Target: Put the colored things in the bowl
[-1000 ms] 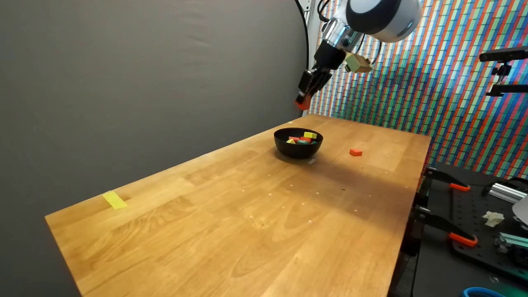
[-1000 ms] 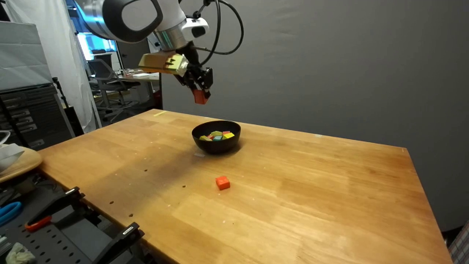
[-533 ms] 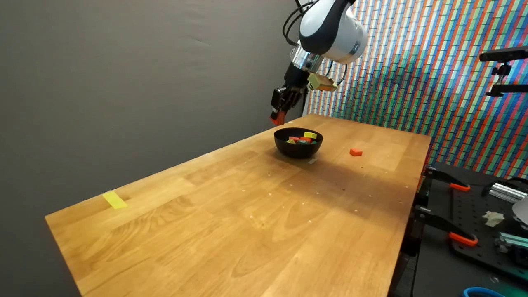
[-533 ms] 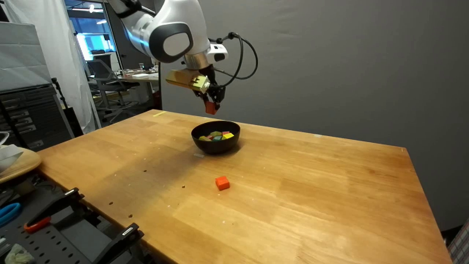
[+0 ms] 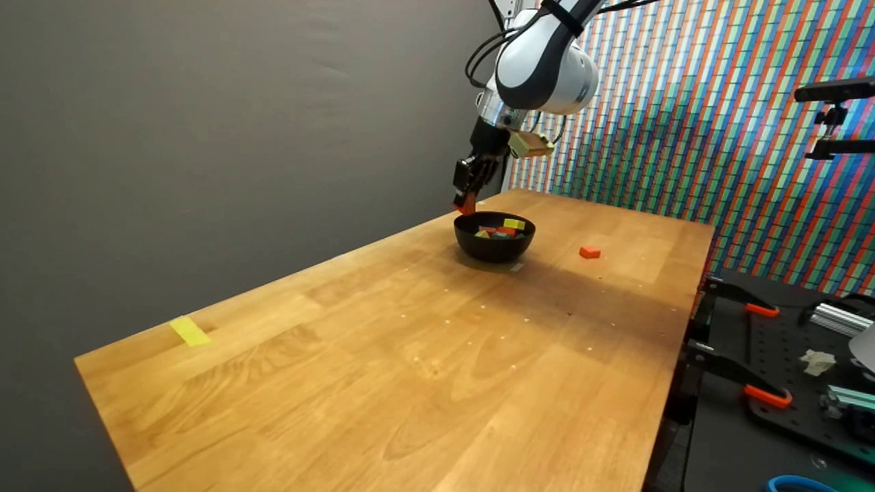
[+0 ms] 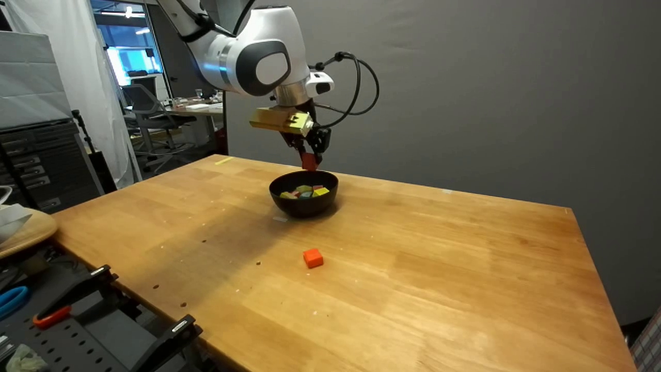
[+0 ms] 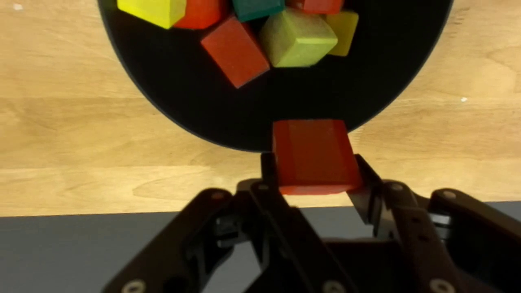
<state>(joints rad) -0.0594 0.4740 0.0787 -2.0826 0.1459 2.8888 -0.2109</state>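
My gripper [image 7: 311, 173] is shut on a red block [image 7: 313, 152], which sits between its two fingertips. In both exterior views the gripper [image 5: 465, 199] [image 6: 311, 156] holds the red block [image 5: 467, 206] [image 6: 309, 163] at the wall-side rim of the black bowl [image 5: 491, 250] [image 6: 303, 208]. In the wrist view the block overlaps the rim of the bowl [image 7: 171, 89]. Inside the bowl lie several blocks, among them a yellow block [image 7: 154, 10], a teal block [image 7: 258, 7], a pale yellow block [image 7: 299, 40] and a red block [image 7: 236, 53]. Another red-orange block [image 5: 589, 253] [image 6: 313, 258] lies on the table.
The flat yellow tape piece [image 5: 191, 331] [image 6: 224, 160] is stuck near the table's edge. A grey wall [image 6: 465, 103] runs along the long side of the wooden table [image 5: 383, 383] [image 6: 439, 289]. Black clamps [image 5: 738, 372] [image 6: 168, 343] and a perforated plate [image 6: 77, 341] are at the opposite edge.
My gripper has come down with the red block from high above the table to just above the bowl's rim. The bowl, its blocks and the loose block have stayed in place.
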